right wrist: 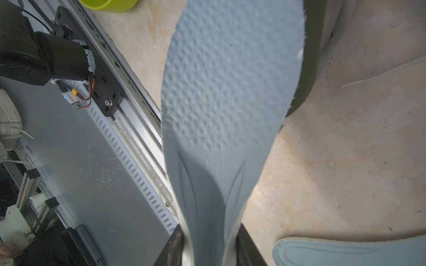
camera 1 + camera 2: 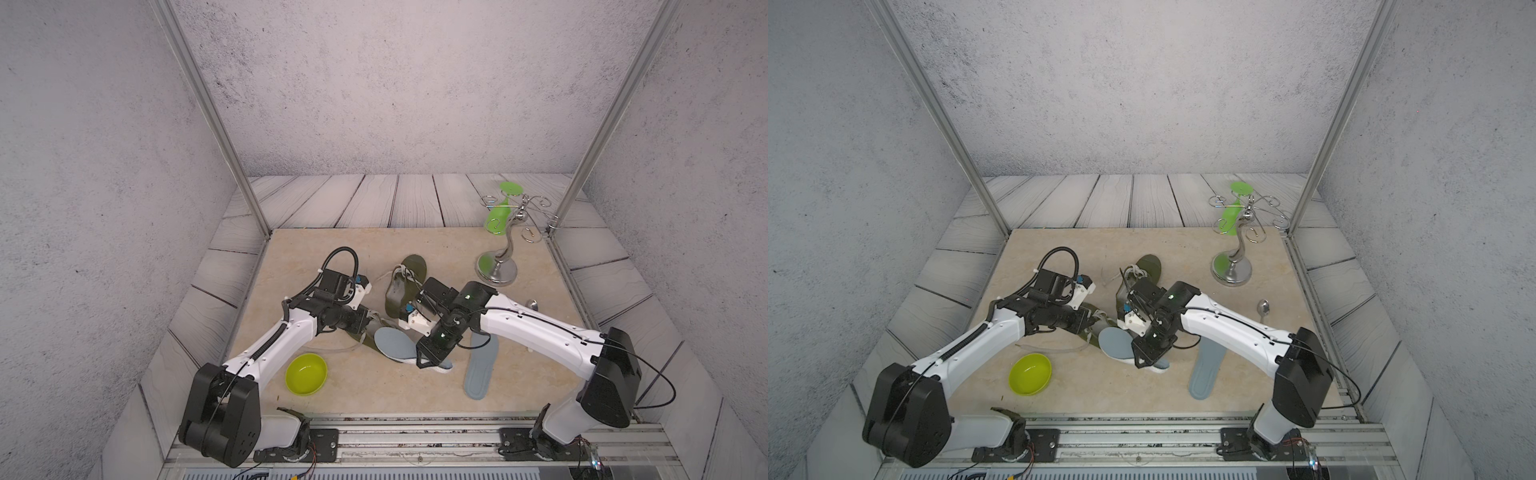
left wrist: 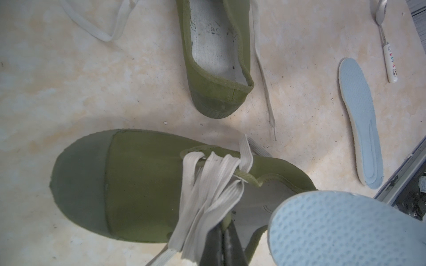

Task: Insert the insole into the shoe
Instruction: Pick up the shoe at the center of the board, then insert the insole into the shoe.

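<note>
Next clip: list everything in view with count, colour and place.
shoes: 2, olive green, white laces; near shoe mid-mat, far shoe behind it
insoles: 2, light blue; held insole over the near shoe's opening, spare insole flat by the right arm
bowl: 1, lime, front, by left arm
spoon: 1, metal, white handle, right edge
stand: 1, chrome, back right
glass: 1, green, hanging on stand
mat: 1, beige
left gripper: black, shut on near shoe's laced edge
right gripper: black, part open, around held insole
</note>
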